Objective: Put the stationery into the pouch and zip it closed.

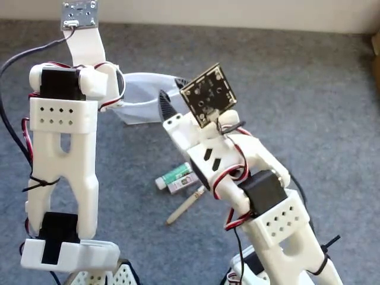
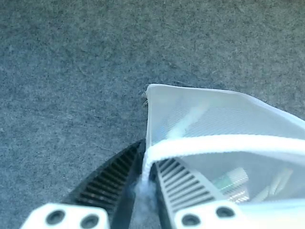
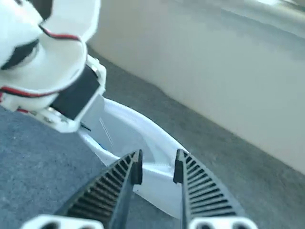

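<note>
Two grippers meet at the pouch (image 2: 214, 119): the left gripper (image 2: 148, 160) is clamped on its white rim, and the right gripper (image 3: 157, 167) sits narrowly parted astride the far rim. Three stationery pieces (image 1: 176, 177) lie on the carpet (image 1: 309, 83) beside the right arm. If the left pinch slips, the mouth would likely sag shut.

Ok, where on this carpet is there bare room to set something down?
In the high view, the widest bare carpet lies right of the pouch and right arm. A smaller patch sits between the left arm and the loose stationery. Crowded: at the pouch, where the left hand grips it and the right hand hovers open.
</note>
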Tool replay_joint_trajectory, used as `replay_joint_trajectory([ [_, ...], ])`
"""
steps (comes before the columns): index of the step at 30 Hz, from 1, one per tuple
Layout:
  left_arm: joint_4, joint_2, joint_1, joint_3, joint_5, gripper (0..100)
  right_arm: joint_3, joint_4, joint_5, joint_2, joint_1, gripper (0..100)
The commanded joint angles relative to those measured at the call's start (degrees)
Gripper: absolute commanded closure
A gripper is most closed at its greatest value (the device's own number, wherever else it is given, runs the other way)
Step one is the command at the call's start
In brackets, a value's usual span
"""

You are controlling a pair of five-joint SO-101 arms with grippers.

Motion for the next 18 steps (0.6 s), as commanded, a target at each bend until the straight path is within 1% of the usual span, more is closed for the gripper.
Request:
replay_joint_trajectory([
  [1,-0.35,1.27,-0.75,1.19,0.26,99,-3.82,3.38,-0.53,-2.07,3.21,89.0],
  [3,-0.35,1.27,-0.75,1.19,0.26,99,-3.65,5.93,-0.53,-2.07,4.70,89.0],
  [7,-0.35,1.27,-0.75,1.10,0.44,99,-3.65,12.00,-0.62,-2.07,5.32,89.0],
  [12,-0.35,1.27,-1.54,1.19,0.44,99,-3.47,18.15,-7.21,-2.15,5.32,89.0],
  [18,-0.35,1.27,-1.89,1.10,0.53,99,-3.38,26.15,-7.74,-2.15,5.32,89.0],
])
